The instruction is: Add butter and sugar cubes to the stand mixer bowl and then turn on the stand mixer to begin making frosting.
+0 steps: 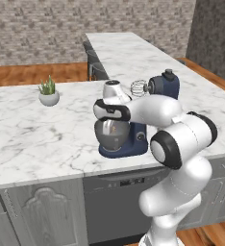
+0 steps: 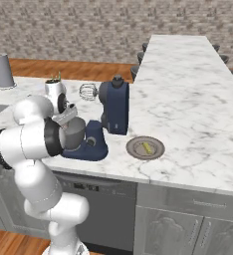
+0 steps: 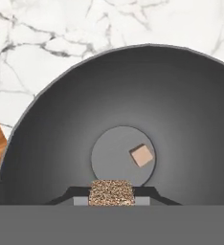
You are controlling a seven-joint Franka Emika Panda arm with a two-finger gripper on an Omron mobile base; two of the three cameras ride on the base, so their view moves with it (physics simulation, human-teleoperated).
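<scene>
1. Marble white counter (image 1: 32, 139) carries the potted plant (image 1: 49, 92) at left, then our navy-blue stand mixer (image 1: 158, 86) with the dull-grey metal bowl (image 3: 133, 105).
2. We hold the gripper (image 3: 111, 197) directly above the bowl, pinching a brown speckled sugar cube (image 3: 111, 192).
3. We should release centred, beside the pale cube (image 3: 142, 155) already inside.

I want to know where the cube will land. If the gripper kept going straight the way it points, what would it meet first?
Probably the flat bottom of the stand mixer bowl, beside the pale cube lying there; the gripper holds a speckled brown cube.
</scene>
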